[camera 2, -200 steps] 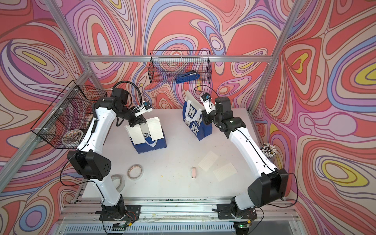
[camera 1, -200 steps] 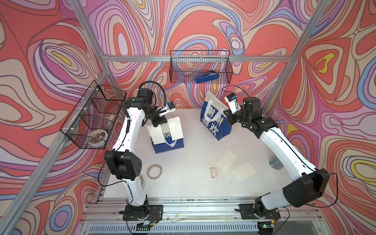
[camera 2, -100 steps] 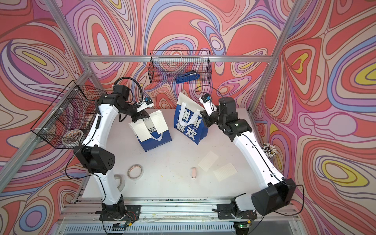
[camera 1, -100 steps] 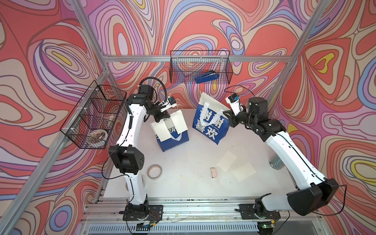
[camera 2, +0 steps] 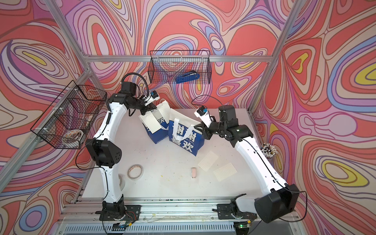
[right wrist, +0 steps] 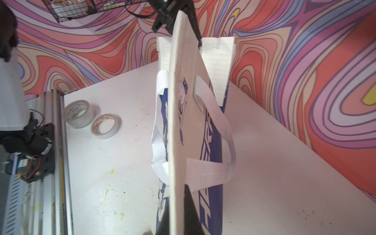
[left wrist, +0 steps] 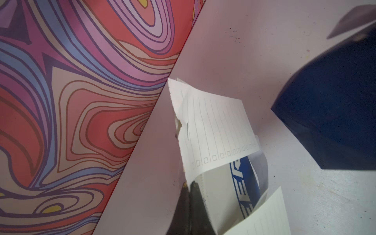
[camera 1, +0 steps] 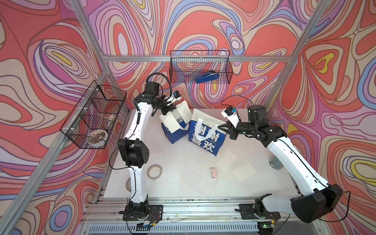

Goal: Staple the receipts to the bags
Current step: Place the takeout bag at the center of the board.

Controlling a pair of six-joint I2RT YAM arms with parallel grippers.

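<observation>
Two blue-and-white bags stand side by side at the back of the table in both top views. The bag with Latin lettering (camera 1: 175, 132) (left wrist: 242, 183) carries two lined receipts side by side on its near face. My left gripper (camera 1: 169, 108) (left wrist: 190, 183) is shut on that bag's top rim. The bag with Chinese characters (camera 1: 205, 138) (right wrist: 209, 142) tilts, and my right gripper (camera 1: 220, 127) (right wrist: 177, 195) is shut on its top edge. Two loose receipts (camera 1: 226, 161) (camera 1: 244, 174) lie flat on the table.
A blue stapler (camera 1: 207, 77) lies in the wire basket (camera 1: 228, 67) on the back wall. A tape roll (camera 1: 155, 172) and a small pink object (camera 1: 213, 173) sit near the front. Another wire basket (camera 1: 95, 118) hangs at the left; a pen cup (camera 2: 268, 150) stands at the right.
Both arms have brought the bags toward each other. The Chinese-character bag turned its face to the front and moved left; the Latin-lettered bag shifted right and back.
</observation>
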